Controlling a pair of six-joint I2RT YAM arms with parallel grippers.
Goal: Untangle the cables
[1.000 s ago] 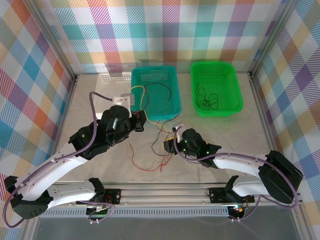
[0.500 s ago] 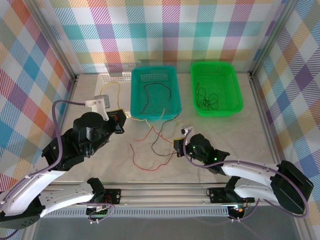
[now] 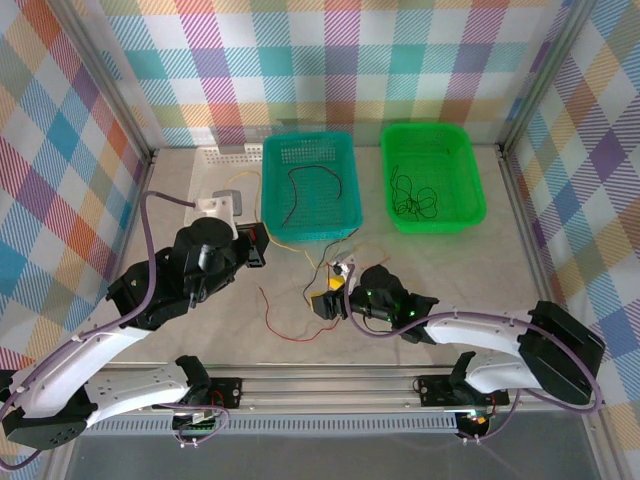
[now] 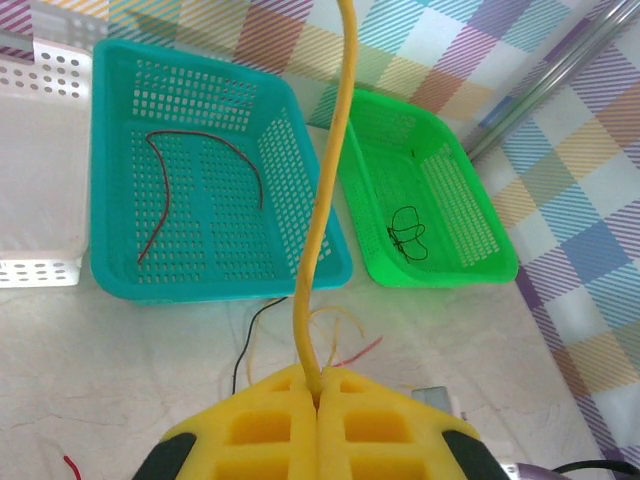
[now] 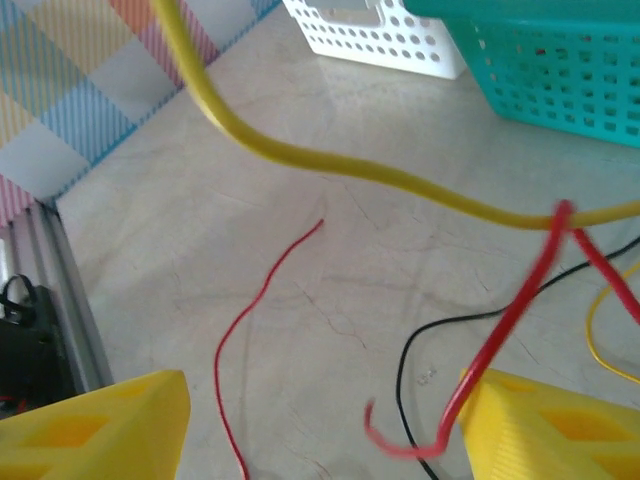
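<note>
Right gripper, low centre of the top view, has its fingers spread wide over loose red cable and black cable on the table. Left gripper, centre left, is clamped on the yellow cable. Further up, the teal basket holds a dark red cable and the green basket holds a coiled black cable.

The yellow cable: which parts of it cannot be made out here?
Left wrist view: yellow cable runs off the top edge; left tool hides the clamped part.
Right wrist view: both ends cut by edges; blurred red cable crossing it, touching or not unclear.
</note>
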